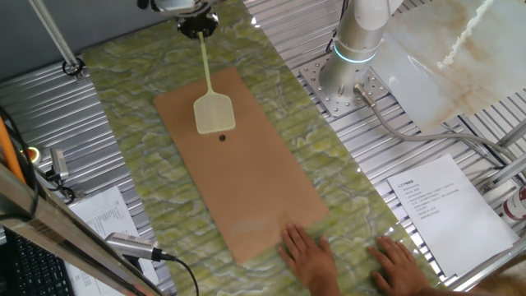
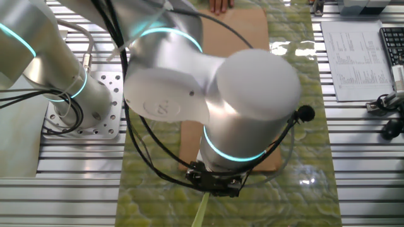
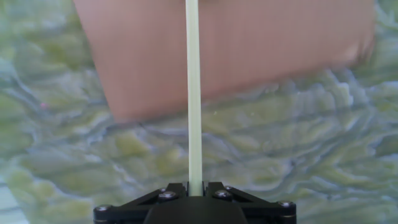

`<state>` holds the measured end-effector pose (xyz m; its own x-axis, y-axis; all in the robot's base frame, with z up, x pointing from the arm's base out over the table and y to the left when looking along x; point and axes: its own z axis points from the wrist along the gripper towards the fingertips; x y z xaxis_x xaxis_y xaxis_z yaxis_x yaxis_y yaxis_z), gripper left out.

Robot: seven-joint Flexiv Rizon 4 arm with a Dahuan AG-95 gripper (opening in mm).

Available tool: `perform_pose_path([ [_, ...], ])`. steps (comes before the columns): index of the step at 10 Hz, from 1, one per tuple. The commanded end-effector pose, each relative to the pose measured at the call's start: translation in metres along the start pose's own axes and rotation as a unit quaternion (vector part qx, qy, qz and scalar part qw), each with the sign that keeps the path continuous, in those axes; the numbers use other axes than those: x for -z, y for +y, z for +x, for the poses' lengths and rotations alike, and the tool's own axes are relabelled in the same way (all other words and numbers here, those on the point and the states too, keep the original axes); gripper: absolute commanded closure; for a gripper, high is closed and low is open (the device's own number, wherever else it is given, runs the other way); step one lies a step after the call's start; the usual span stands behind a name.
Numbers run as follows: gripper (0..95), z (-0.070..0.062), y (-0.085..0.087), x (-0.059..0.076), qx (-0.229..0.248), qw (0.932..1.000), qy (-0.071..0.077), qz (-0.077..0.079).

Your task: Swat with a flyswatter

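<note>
- My tool point(image 1: 198, 26) sits at the top of one fixed view, left of centre, and is clenched on the handle of the swatter point(image 1: 212, 105); in the hand view the handle point(image 3: 193, 93) rises straight out of the tool's front edge, though the fingers themselves are hidden there.
- The swatter's long axis runs from my tool down the frame, with only a slight lean to the right. Its mesh head point(image 1: 214, 114) lies in the upper part of the brown board point(image 1: 246, 181).
- A small dark spot point(image 1: 222, 137), which I take for the target, lies on the board just below the head's lower edge, so the swat falls a little beyond where the head is now, along the same axis.
- I cannot tell whether the head rests on the board or hangs just over it.
- The board stretches on towards the lower right of the frame, bare past the spot, and rests on the green-patterned counter point(image 1: 123, 123), so a forward reach has room.
- One hand presses on the board's near end and another on the counter beside it, at the bottom of the frame, well apart from the head; I judge they are clear of a short swat.
- The other fixed view is mostly blocked by my arm point(image 2: 252, 101).
</note>
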<state>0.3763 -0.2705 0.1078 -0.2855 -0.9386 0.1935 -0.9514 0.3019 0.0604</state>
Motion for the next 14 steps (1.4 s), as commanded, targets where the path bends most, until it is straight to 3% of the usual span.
perform_pose_path([
  [1,95.0,-0.01,0.001,-0.001,0.006,0.9999,0.008,0.004],
  [2,95.0,-0.018,0.002,-0.003,0.004,0.9997,0.021,0.008],
  [3,95.0,-0.021,0.002,-0.005,0.012,0.9988,0.046,0.016],
  [4,95.0,-0.021,0.001,-0.01,0.032,0.9942,0.096,0.037],
  [5,95.0,-0.017,-0.001,-0.017,0.037,0.9886,0.133,0.062],
  [7,95.0,-0.004,-0.005,-0.031,0.046,0.9804,0.164,0.099],
  [8,95.0,-0.004,-0.006,-0.035,0.057,0.9781,0.174,0.099],
  [9,95.0,-0.004,-0.006,-0.035,0.057,0.9781,0.174,0.099],
  [10,95.0,-0.008,-0.007,-0.037,0.105,0.9608,0.234,0.106],
  [12,95.0,-0.01,-0.005,-0.029,0.084,0.965,0.224,0.108],
  [13,95.0,-0.015,-0.006,-0.019,0.067,0.9708,0.205,0.104],
  [14,95.0,-0.02,-0.008,-0.01,0.061,0.9724,0.201,0.101],
])
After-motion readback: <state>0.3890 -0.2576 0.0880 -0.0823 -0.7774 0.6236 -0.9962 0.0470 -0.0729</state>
